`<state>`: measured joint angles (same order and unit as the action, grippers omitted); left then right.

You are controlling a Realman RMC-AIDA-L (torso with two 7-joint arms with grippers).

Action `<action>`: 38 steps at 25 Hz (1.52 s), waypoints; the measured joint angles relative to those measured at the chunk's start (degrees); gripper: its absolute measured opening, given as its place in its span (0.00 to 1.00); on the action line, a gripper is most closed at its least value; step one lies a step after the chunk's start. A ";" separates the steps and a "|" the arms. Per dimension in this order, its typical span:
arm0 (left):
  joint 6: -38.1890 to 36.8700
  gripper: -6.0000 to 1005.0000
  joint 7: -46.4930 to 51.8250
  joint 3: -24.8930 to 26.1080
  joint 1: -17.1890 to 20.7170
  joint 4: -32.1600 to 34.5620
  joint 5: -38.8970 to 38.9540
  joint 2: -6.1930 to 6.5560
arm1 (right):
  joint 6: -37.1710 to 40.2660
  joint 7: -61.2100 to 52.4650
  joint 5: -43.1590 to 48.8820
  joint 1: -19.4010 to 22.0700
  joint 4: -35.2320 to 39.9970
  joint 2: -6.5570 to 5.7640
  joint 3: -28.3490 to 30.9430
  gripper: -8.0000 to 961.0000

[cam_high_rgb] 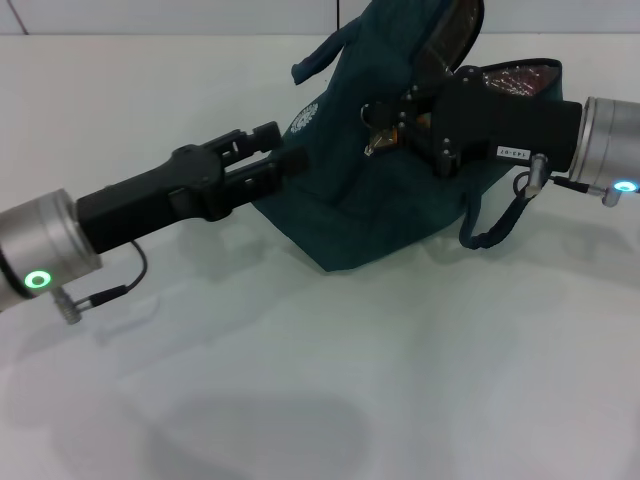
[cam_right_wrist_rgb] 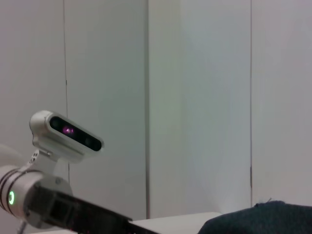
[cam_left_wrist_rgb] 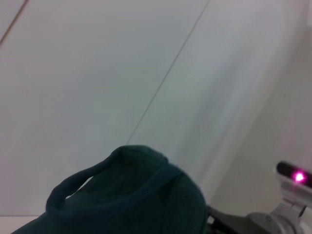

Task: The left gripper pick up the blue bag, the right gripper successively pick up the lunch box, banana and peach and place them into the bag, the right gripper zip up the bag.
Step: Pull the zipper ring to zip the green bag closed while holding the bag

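The blue bag (cam_high_rgb: 385,195) sits slumped on the white table (cam_high_rgb: 330,380), with one padded handle (cam_high_rgb: 322,58) standing up and foil lining (cam_high_rgb: 515,80) showing at its open right end. The bag's handle loop (cam_left_wrist_rgb: 122,195) also fills the bottom of the left wrist view. My left gripper (cam_high_rgb: 283,150) reaches in from the left and moves toward the bag's left side by the white logo (cam_high_rgb: 303,118). My right gripper (cam_high_rgb: 390,125) comes in from the right over the bag's top, shut on the zipper's ring pull (cam_high_rgb: 373,135). Lunch box, banana and peach are out of view.
The bag's other handle (cam_high_rgb: 500,225) hangs down on the right, under my right arm. The right wrist view shows the robot's left wrist camera (cam_right_wrist_rgb: 66,134) and the left arm (cam_right_wrist_rgb: 58,209) against a wall, with a corner of the bag (cam_right_wrist_rgb: 263,219) below.
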<state>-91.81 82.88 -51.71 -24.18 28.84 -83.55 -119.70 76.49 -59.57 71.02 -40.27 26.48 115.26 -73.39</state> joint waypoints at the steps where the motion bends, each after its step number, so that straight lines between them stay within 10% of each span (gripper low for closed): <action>1: 0.93 0.73 -0.64 -0.02 -0.72 -1.06 -0.01 0.00 | -0.01 -0.02 0.00 -0.01 0.00 -0.02 0.00 0.03; 38: 10.88 0.62 -4.71 -0.83 -4.48 -4.57 -1.10 -0.06 | -0.65 -0.86 -0.01 -0.60 -0.02 -0.07 0.00 0.03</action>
<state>-80.93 78.17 -52.54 -28.65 24.27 -84.66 -119.76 75.84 -60.43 71.01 -40.87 26.45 115.19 -73.39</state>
